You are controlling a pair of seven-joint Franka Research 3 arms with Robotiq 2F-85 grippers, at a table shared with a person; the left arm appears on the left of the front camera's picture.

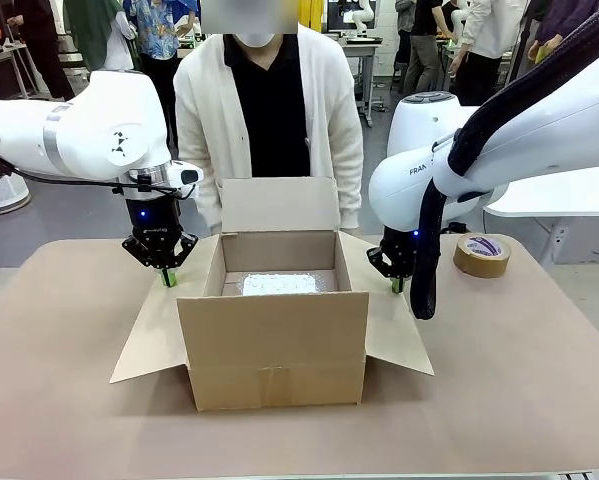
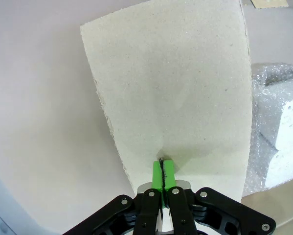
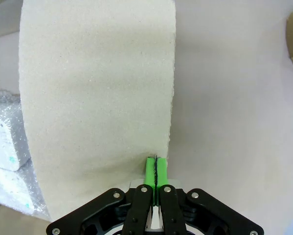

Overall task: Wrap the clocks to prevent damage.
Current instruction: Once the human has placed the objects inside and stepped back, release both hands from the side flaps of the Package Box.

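Tan table (image 1: 59,400), box (image 1: 274,345), clocks (image 1: 279,284) flat inside, long axis L-R, L tool (image 1: 167,277), R tool (image 1: 397,285) both closed

Two glossy white, rounded robot arms (image 1: 84,135) carried black two-finger hands, the left hand (image 1: 167,276) and the right hand (image 1: 397,284), with bright green pads (image 2: 157,174), small silver screws (image 2: 151,194) and blue wrist lights (image 1: 144,212). A black corrugated cable (image 1: 426,250) ran along the right arm — lettered "FRA".

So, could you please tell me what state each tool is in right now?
Left tool: shut, empty, tips on left box flap.
Right tool: shut, empty, tips on right box flap.
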